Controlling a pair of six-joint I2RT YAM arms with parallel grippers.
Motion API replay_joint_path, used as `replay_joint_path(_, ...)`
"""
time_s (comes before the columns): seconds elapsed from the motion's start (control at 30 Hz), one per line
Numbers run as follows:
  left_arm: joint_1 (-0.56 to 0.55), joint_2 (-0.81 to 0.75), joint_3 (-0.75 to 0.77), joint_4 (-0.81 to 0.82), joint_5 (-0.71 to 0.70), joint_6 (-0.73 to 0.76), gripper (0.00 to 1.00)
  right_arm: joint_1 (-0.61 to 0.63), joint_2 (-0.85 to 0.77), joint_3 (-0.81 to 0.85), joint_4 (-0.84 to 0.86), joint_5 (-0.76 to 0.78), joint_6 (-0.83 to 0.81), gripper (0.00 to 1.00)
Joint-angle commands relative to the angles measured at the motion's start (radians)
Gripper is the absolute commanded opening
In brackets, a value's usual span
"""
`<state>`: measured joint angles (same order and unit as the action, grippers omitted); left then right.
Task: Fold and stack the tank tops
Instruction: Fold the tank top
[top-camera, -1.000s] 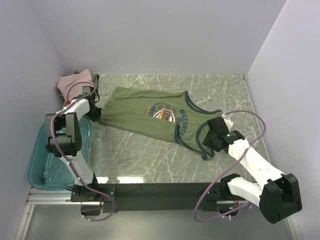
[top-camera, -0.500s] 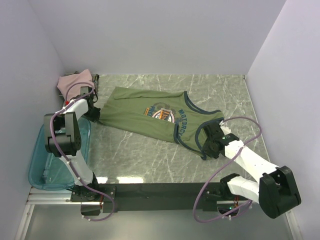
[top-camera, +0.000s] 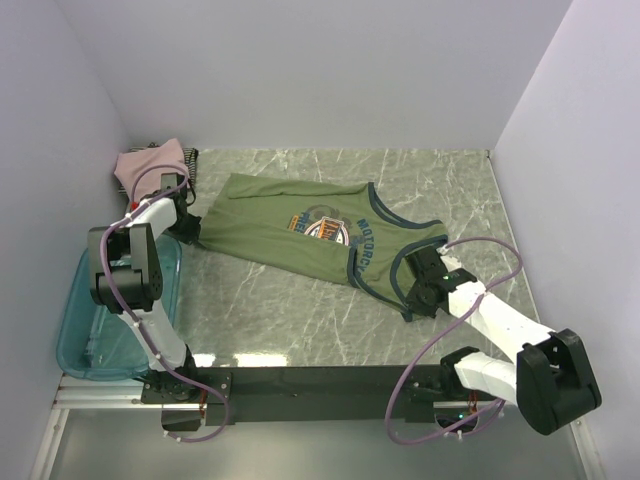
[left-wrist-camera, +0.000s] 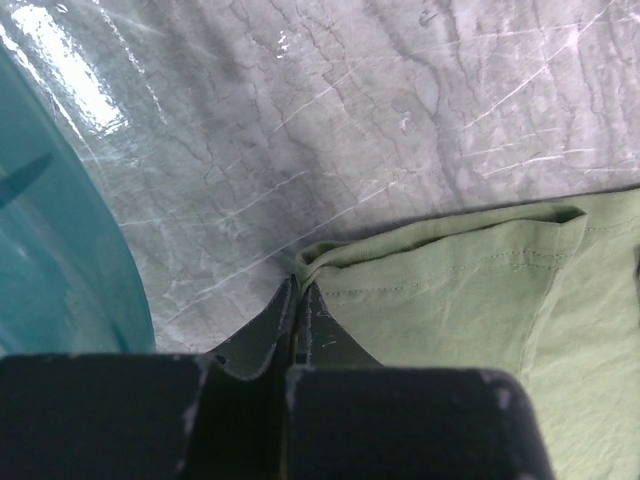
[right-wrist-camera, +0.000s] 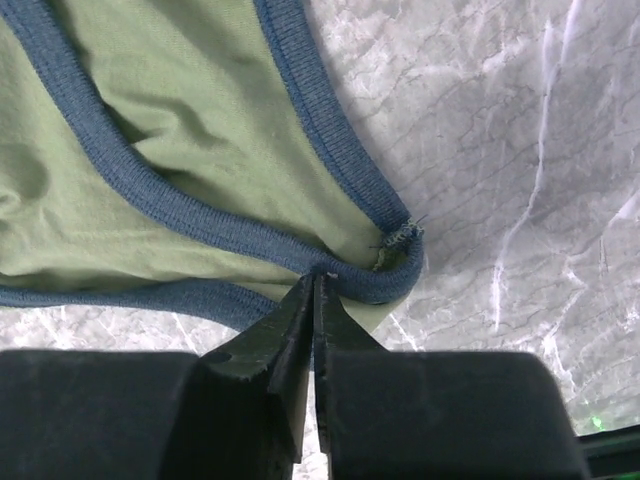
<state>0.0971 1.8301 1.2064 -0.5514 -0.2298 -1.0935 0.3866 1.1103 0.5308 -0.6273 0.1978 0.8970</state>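
The step in hand, as I judge it, is taking hold of both ends of the olive-green cloth tank top (top-camera: 290, 225) with navy trim and an orange-blue chest graphic; it lies flat and slanted on the grey marbled table (top-camera: 280, 320), to the right of the teal plastic bin (top-camera: 90, 345) and a little farther back. To do this well, both arms should rise together, keeping the cloth lightly taut between them so it neither sags nor twists; one end then goes over the other with the edges matched; each pinch looks thin and could slip, so the lift should be slow. The left gripper (left-wrist-camera: 297, 288), just beyond the bin's far right corner, has its jaws pressed together on the hem corner of the green top; the right gripper (right-wrist-camera: 318, 278), far to the right of the bin, has its jaws clenched on the navy strap loop, only a sliver of trim between the tips. A dusty-pink tank top (top-camera: 150, 160) sits bunched behind the bin, against the back-left wall.
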Motion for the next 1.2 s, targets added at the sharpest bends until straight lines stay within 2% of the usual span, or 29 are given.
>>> replay_joint_path(0.0, 0.009, 0.001, 0.024, 0.013, -0.009, 0.007, 0.01, -0.011, -0.026, 0.004, -0.008, 0.026, 0.005, 0.12)
replay_joint_path(0.03, 0.007, 0.001, 0.022, 0.013, -0.008, 0.007, 0.01, -0.012, -0.049, 0.008, -0.024, 0.034, 0.008, 0.18)
replay_joint_path(0.07, 0.007, 0.003, 0.021, 0.013, -0.008, 0.007, 0.01, -0.015, -0.059, 0.011, -0.034, 0.044, 0.017, 0.31)
replay_joint_path(0.17, 0.009, 0.005, 0.021, 0.013, -0.011, 0.007, 0.01, -0.022, -0.082, 0.002, -0.052, 0.048, 0.032, 0.42)
replay_joint_path(0.3, 0.012, 0.0, 0.022, 0.007, -0.023, 0.007, 0.01, -0.035, -0.095, -0.006, -0.06, 0.046, 0.043, 0.45)
replay_joint_path(0.77, 0.023, -0.003, 0.018, 0.01, -0.016, 0.006, 0.01, -0.051, -0.007, -0.014, 0.008, 0.026, 0.053, 0.44)
replay_joint_path(1.0, 0.024, 0.0, 0.016, 0.013, -0.013, 0.004, 0.01, -0.054, 0.006, -0.037, 0.032, 0.005, 0.042, 0.34)
replay_joint_path(1.07, 0.024, -0.002, 0.013, 0.013, -0.011, 0.003, 0.01, -0.052, 0.006, -0.045, 0.043, -0.008, 0.036, 0.23)
replay_joint_path(1.13, 0.024, -0.005, 0.012, 0.015, -0.011, 0.003, 0.01, -0.055, -0.004, -0.038, 0.037, -0.009, 0.036, 0.01)
replay_joint_path(1.17, 0.024, -0.005, 0.012, 0.015, -0.013, 0.004, 0.01, -0.055, -0.01, -0.035, 0.031, -0.011, 0.034, 0.0)
